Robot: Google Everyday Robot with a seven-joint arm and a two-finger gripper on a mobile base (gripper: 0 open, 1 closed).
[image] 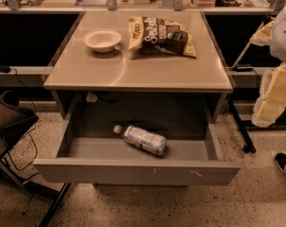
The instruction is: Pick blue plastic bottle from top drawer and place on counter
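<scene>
Camera view, looking down at a glossy tan counter (pixel 147 65) with the top drawer (pixel 133 171) pulled fully open beneath it. Blue plastic bottle (pixel 143 140) lies on its side on the drawer floor, near the middle, set diagonally with its white cap pointing back and left. On the counter, a white bowl (pixel 102 40) sits at the back left, just beside a dark crinkly snack bag (pixel 163 36) lying flat to its right. The gripper is at the right edge of the view, its jaws wide apart.
</scene>
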